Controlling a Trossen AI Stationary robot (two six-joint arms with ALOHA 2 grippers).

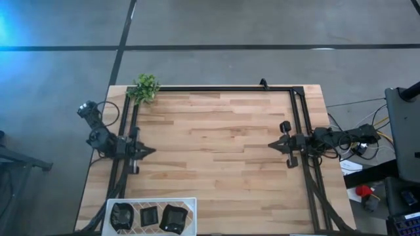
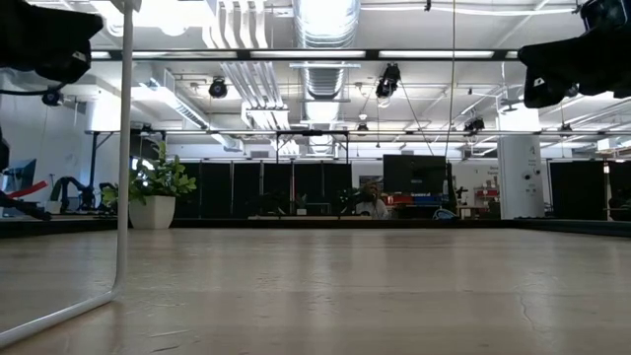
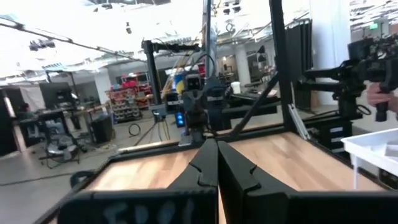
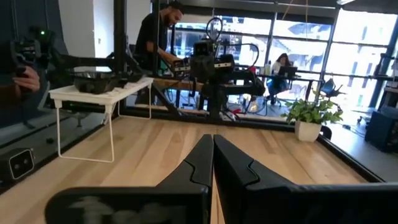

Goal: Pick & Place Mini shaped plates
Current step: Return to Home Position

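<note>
Planks of pale wood make up the desk (image 1: 216,144), bare across its middle, with a black frame (image 1: 216,88) running along one long edge and down both short ones. From where I stand the left arm (image 1: 108,139) holds its gripper raised and level over the middle of its short edge and the right arm (image 1: 321,139) does the same over the opposite short edge, well apart and pointing at each other across the open wood. Each arm's jaws are pressed together into a single dark point and pinch nothing; both wrist views show the two fingers meeting with no gap. A small white wire shelf (image 1: 152,200) stands on thin legs at the desk corner on the left arm's side, at the far end of that short edge from the plant. On its top lie the mini shaped plates (image 1: 149,216), glossy black, gathered into three separate lots in a row, clear of both arms; how many lie in each lot I cannot tell. A little green plant (image 1: 144,87) sits at the other corner on the left arm's side, just against the frame. Beyond the shelf a person (image 4: 152,34) stands in the room.
</note>
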